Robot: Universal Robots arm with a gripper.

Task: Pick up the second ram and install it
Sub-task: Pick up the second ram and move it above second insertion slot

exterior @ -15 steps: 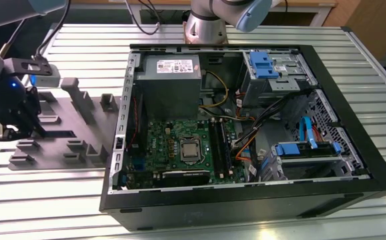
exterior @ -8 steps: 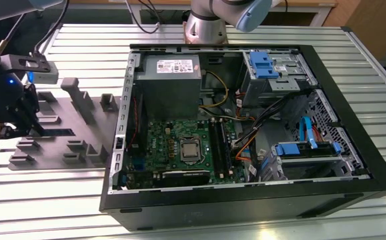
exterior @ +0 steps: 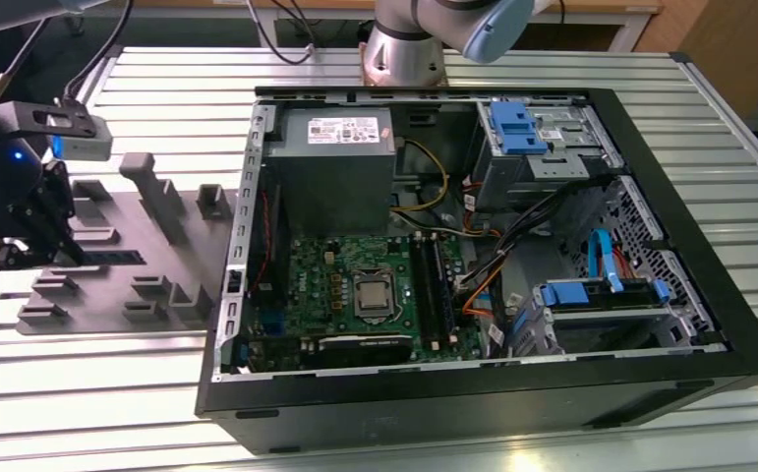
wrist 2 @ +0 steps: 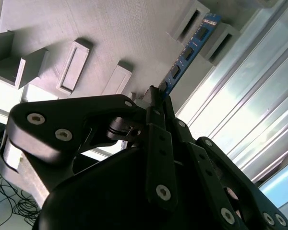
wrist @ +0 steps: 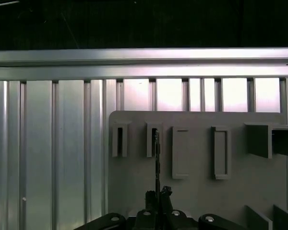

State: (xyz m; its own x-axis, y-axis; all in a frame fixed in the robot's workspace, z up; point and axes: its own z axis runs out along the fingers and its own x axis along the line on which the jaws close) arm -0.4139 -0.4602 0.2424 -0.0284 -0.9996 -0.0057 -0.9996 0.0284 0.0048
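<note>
While the second ram [wrist 2: 187, 51] hangs above the fixture [wrist 2: 110, 28], jaws clench its end.

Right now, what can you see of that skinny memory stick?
The second ram is a thin, flat strip, bluish in the second wrist view, with a row of small black chips. It is held edge-down above the grey fixture, its far end free. The gripper pinches its near end. Seen edge-on in the first wrist view, it is a dark line.
</note>
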